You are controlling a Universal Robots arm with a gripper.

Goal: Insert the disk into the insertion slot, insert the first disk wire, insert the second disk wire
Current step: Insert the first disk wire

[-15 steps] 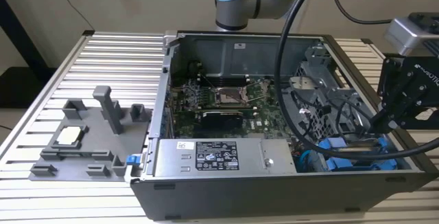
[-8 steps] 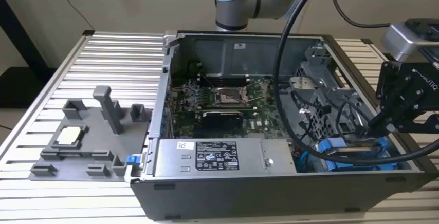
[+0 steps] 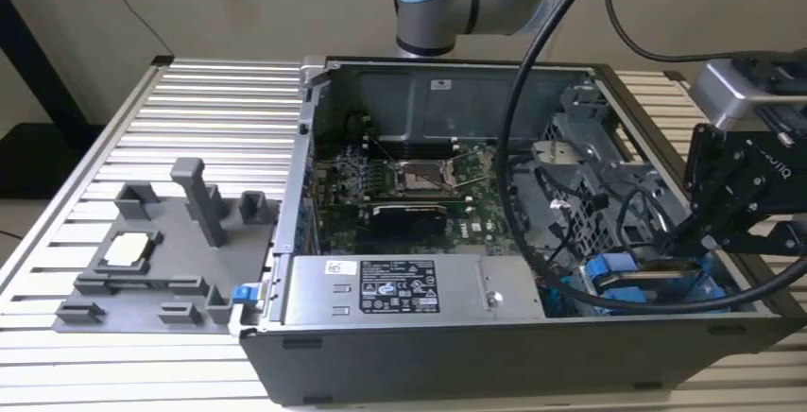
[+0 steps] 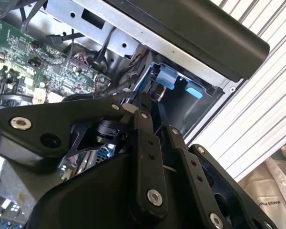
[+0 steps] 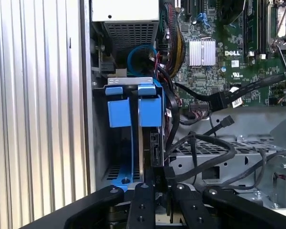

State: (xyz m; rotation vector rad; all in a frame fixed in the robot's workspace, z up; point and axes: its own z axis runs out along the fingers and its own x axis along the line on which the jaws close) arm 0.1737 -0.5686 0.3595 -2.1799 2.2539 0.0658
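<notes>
**A:** What's laid out?

**B:** A slatted tabletop carrying an open case. The slot sits in the case's corner, at the exterior view's right.

**A:** And the disk?

**B:** The disk stands on edge down in the slot, and it looks fully home to me. It shows a silver-grey edge, a blue frame, and blue tabs at one end.

**A:** Which way from the tool?

**B:** Straight ahead of the tool, just beside it. The disk's long axis runs from the tool away to the tabs, so the tool is at the end without tabs. Black wires loop close by.

**A:** Apart or clamped?

**B:** Clamped.
</notes>
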